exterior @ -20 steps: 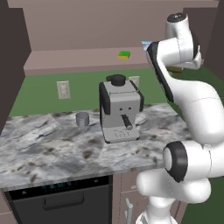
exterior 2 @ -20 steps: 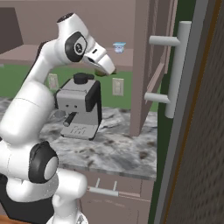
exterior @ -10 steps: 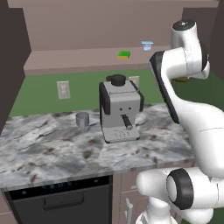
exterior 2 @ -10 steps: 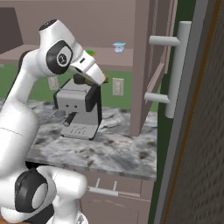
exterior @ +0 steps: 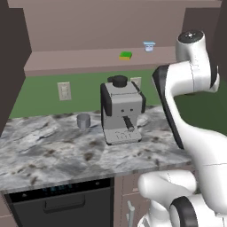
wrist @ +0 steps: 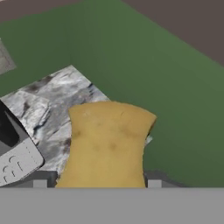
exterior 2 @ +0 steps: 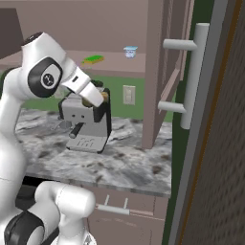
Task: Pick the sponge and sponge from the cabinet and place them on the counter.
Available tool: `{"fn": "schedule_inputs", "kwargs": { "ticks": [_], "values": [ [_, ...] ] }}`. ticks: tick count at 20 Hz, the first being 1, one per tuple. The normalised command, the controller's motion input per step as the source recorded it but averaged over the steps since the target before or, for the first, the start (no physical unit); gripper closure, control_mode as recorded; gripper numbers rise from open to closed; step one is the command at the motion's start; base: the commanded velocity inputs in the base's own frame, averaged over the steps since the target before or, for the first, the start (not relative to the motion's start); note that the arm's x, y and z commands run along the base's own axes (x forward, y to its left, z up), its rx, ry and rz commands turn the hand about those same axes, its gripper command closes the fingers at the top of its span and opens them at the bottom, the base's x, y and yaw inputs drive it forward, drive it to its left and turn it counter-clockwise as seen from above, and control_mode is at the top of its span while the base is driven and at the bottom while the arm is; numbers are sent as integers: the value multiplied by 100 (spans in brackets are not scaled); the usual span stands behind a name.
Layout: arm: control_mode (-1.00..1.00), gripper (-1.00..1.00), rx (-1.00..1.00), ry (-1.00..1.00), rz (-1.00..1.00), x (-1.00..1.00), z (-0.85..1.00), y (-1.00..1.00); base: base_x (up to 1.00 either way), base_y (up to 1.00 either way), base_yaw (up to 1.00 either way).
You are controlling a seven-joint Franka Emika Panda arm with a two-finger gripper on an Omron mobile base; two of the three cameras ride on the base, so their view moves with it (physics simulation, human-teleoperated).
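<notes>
Tan sponge [wrist: 107, 144] clamped in gripper [wrist: 97, 183] (coffee machine [exterior: 121, 110] beside, on marble counter [exterior: 53, 153]).

A: From behind the arm on its left, we look forward and down on the boxy grey-and-black coffee machine [exterior: 121, 111], with the mauve-brown open cabinet shelf [exterior: 80, 60] above it.

B: From behind on its right we face that same machine [exterior 2: 86, 124] and shelf [exterior 2: 119, 67], so both are shared; a cabinet door's grey bar handle [exterior 2: 194, 76] stands very near our lens.

A: Our hand camera sits close, looking down beside the machine [wrist: 15, 153].
</notes>
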Motion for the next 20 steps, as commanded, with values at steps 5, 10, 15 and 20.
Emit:
{"fn": "schedule_inputs", "kwargs": {
  "ticks": [5,10,15,20],
  "values": [
    [-100,100,-3,3,1,-26,-29,19,0,0,0],
    [-100,100,-1,2,3,-9,-42,14,0,0,0],
    [-100,100,-1,3,3,-8,-41,8,0,0,0],
    [-100,100,0,2,2,-7,-34,0,0,0,0]
  ]
}}
